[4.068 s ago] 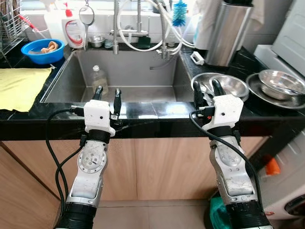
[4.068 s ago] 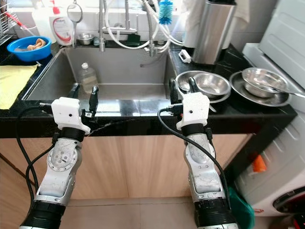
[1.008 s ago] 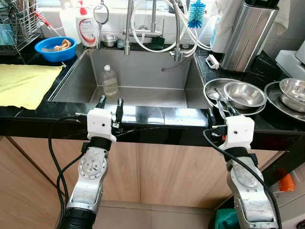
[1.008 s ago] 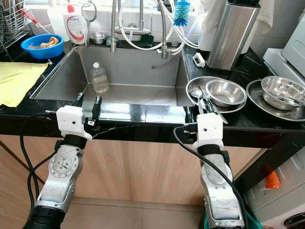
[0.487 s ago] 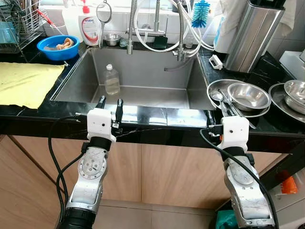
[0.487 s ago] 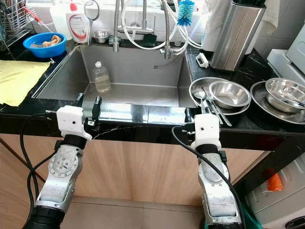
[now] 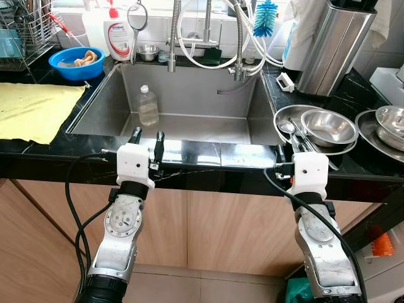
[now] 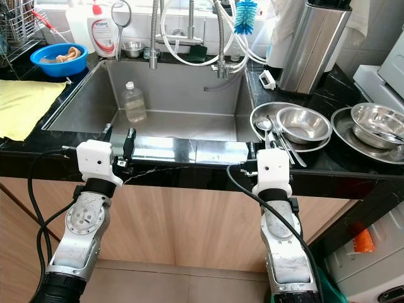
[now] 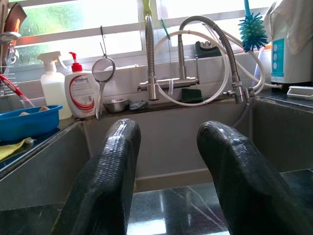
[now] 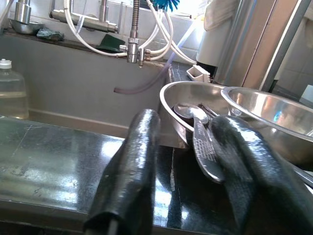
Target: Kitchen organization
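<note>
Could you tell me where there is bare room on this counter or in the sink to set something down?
The steel sink basin is mostly bare, holding one clear plastic bottle near its left wall. The black front ledge between the two grippers is free. Right of the sink, the stacked steel bowls and spoons crowd the counter.

We make out a red-and-white label on the white pump bottle (image 9: 81, 94) at the far left of the sink ledge, and print on a teal-and-white container (image 9: 284, 55) far right, but neither text is legible.
</note>
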{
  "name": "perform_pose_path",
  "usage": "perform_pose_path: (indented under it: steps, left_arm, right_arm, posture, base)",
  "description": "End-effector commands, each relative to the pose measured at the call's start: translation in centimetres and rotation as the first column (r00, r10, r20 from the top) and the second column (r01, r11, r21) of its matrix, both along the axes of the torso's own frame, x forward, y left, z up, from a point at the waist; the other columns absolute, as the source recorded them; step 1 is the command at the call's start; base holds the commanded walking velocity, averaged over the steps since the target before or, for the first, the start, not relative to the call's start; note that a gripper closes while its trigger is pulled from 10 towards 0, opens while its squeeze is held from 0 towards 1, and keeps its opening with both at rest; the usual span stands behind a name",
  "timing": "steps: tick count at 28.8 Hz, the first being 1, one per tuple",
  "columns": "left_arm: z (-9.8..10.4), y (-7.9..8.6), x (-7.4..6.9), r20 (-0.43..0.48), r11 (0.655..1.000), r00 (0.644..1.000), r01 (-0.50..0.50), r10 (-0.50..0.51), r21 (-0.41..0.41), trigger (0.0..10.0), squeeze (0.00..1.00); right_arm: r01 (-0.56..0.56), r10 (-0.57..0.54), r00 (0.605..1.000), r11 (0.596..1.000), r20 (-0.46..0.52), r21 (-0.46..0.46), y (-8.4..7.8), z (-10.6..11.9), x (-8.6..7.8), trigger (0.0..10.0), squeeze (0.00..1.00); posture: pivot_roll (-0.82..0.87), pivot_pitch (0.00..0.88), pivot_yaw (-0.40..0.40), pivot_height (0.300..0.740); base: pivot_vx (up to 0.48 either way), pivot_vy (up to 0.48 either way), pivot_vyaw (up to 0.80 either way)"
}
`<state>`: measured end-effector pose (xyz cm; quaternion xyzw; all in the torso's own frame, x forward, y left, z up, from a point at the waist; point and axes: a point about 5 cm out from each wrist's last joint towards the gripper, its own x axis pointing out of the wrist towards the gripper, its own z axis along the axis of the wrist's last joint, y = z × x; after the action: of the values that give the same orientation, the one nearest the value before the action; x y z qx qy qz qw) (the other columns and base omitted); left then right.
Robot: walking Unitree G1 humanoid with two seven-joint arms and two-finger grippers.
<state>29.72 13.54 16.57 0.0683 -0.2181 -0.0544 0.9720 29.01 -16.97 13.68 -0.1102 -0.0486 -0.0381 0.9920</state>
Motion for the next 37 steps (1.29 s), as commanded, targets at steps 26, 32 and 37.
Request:
perform_pose_path:
  steps: [26,32,37]
  left_arm:
    - [-0.7,-0.1,0.1,-0.034,1.0,0.999,-0.001,0.002,0.02,10.0,0.0]
    - [-0.5,-0.2,0.1,-0.025,1.0,1.0,0.003,-0.003,0.016,10.0,0.0]
    - [-0.4,-0.3,0.2,-0.022,1.0,1.0,0.009,-0.009,0.013,10.0,0.0]
  right_arm:
    - [-0.072,0.065,0.993,0.995,0.095,0.069,1.4,2.1,0.9,0.0,0.0]
    - [-0.057,0.047,0.989,0.996,0.141,0.062,1.4,3.8,1.2,10.0,0.0]
    - [-0.074,0.061,0.978,0.996,0.199,0.056,1.6,5.6,1.8,10.0,0.0]
  posture:
    - [-0.14,0.0,-0.033,0.706]
    - [-0.14,0.0,-0.029,0.706]
    - [-0.14,0.0,-0.026,0.706]
  base:
    - [0.0,0.0,0.0]
    - [0.0,0.0,0.0]
    - [0.0,0.0,0.0]
